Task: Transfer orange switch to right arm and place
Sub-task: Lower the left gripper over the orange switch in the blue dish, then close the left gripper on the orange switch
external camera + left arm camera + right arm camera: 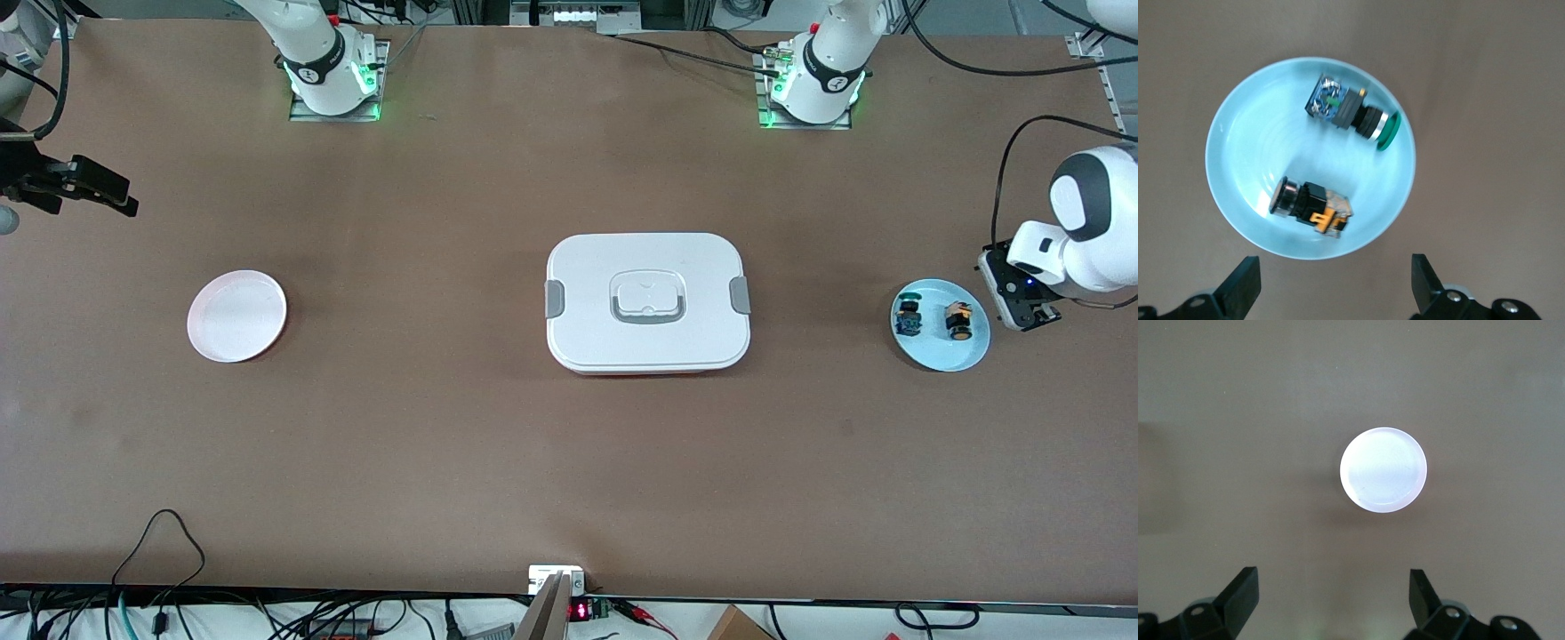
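Left wrist view shows the orange switch near the blue plate's rim; left gripper, spread above, should straddle its body squarely. Right gripper waits spread over the pink plate.

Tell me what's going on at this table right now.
Nothing is held yet. The left pincer hangs open over the blue plate at the left arm's end of the table. On that plate lie the orange switch and a green switch, apart. The right pincer waits open above the table near the empty pink plate at the right arm's end. A white lidded box sits between the plates.
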{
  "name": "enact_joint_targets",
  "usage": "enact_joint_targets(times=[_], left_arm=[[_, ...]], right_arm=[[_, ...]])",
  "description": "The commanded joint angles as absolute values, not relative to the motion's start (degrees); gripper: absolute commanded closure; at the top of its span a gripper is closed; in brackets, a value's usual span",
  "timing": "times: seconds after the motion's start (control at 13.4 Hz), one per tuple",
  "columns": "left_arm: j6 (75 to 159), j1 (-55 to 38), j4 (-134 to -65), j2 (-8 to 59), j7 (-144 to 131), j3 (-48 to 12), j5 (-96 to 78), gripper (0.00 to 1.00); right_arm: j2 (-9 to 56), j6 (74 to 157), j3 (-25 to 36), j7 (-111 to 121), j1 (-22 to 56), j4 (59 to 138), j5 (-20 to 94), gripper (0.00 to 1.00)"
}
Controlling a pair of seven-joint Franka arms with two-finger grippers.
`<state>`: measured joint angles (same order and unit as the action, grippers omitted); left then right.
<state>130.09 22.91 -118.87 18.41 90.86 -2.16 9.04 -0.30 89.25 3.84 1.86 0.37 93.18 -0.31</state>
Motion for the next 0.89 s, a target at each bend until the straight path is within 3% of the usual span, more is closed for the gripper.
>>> enact_joint_targets(times=[0.0,0.82], left_arm=[[133.14,23.29,-117.51,20.74,100.09,-2.72,10.20,0.01],[142.29,25.05,-117.16,26.62,112.24,-2.90,8.09,0.00]], right_arm=[[-0.09,88.95,3.60,1.93,0.18,92.37,-0.35,0.00],[0.26,90.88,3.52,1.93,0.88,92.29,-1.41,0.00]])
